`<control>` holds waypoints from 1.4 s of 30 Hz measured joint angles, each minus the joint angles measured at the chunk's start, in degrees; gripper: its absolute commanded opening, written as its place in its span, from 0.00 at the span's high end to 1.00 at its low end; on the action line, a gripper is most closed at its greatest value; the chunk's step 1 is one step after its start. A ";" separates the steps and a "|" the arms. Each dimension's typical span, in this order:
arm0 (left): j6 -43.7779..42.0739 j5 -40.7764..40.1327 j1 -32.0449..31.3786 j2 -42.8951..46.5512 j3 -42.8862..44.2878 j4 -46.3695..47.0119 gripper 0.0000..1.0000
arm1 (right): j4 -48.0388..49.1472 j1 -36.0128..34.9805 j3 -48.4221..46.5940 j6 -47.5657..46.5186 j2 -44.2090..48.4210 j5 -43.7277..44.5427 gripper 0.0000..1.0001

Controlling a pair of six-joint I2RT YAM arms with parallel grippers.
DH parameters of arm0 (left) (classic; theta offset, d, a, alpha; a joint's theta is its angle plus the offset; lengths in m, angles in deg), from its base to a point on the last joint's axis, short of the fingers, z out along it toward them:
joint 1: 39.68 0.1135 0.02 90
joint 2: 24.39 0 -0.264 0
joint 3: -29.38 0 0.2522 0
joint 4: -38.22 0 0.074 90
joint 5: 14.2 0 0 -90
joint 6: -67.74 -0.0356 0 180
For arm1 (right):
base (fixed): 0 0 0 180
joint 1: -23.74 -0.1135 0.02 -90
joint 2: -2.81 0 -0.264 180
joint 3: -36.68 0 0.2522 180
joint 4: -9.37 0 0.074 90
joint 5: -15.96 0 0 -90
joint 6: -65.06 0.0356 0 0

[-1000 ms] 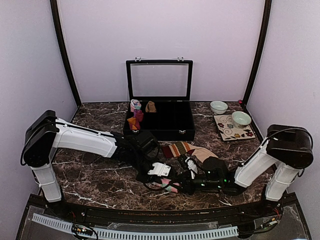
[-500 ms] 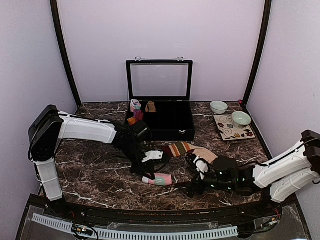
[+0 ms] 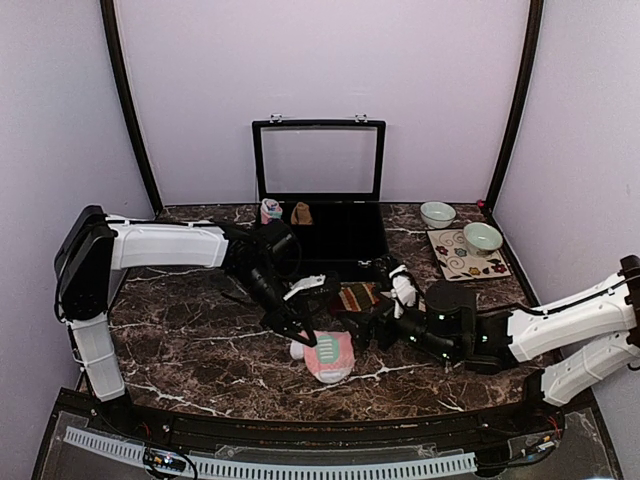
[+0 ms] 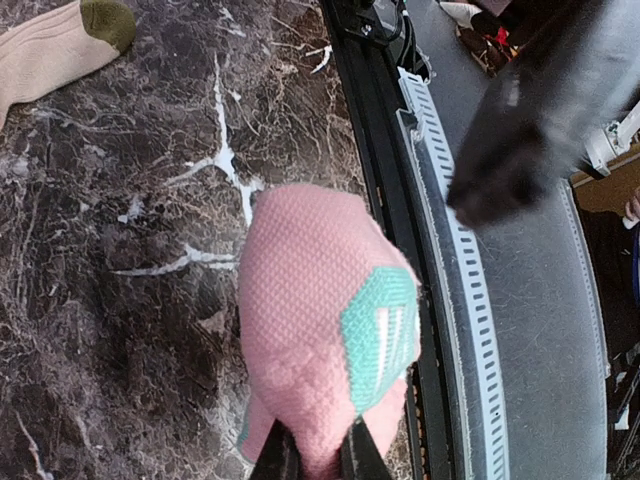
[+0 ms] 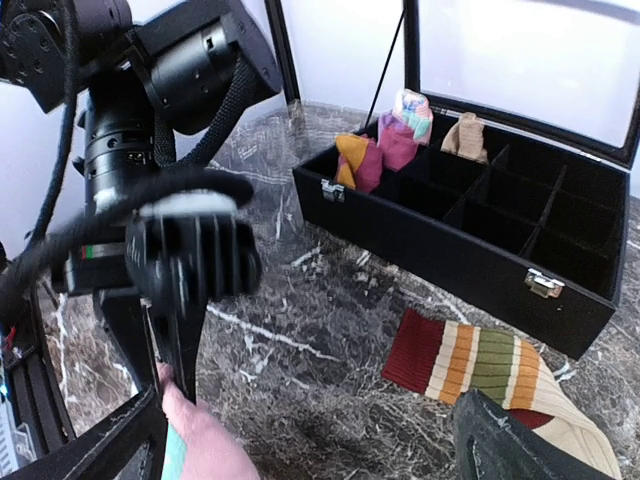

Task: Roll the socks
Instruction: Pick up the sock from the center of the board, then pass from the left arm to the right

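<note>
A pink sock (image 3: pixel 328 357) with a mint patch is bunched into a bundle and hangs from my left gripper (image 3: pixel 300 332). In the left wrist view its jaws are shut on the pink sock's (image 4: pixel 320 330) near end, at my left gripper (image 4: pixel 315 458). The striped sock (image 3: pixel 358 297) lies flat in front of the box, and its tan foot with olive toe (image 4: pixel 60 40) shows in the left wrist view. My right gripper (image 3: pixel 368 328) stands open just right of the pink bundle, holding nothing. From its wrist view, my right gripper (image 5: pixel 310 455) faces the pink sock (image 5: pixel 205 440) and the striped sock (image 5: pixel 470 365).
A black compartment box (image 3: pixel 330 262) with its glass lid raised stands at the back centre. Small rolled bundles (image 5: pixel 385 145) fill its left compartments. Two bowls (image 3: pixel 437 214) and a patterned tile (image 3: pixel 466 255) sit at the back right. A perforated rail (image 4: pixel 470 300) runs along the near edge.
My right gripper opened, let go of the pink bundle and drew back toward the box. My left gripper kept hold and raised the pink bundle off the table.
</note>
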 measured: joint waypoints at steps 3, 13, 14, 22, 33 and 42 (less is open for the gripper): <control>0.68 1.33 0.74 0.98 0.87 -1.03 1.00 | 5.31 0.44 6.32 1.75 4.79 0.15 0.01; 1.20 2.78 1.81 3.50 7.32 -4.59 1.00 | 9.94 1.29 1.22 0.63 4.70 -10.78 0.01; 1.18 2.95 1.95 3.52 8.02 -5.11 1.00 | 10.08 1.29 1.14 0.59 3.91 -11.96 0.02; 0.04 9.55 2.60 4.37 12.07 -11.19 1.00 | 9.31 1.29 -1.38 -2.60 -1.22 -18.86 0.18; -11.28 25.03 3.06 3.87 22.69 -30.10 1.00 | 15.12 1.29 -5.55 -8.96 0.52 -29.09 0.23; -18.56 34.71 3.82 2.58 25.20 -40.98 1.00 | 10.49 1.46 -15.08 -14.78 -1.20 -39.15 0.65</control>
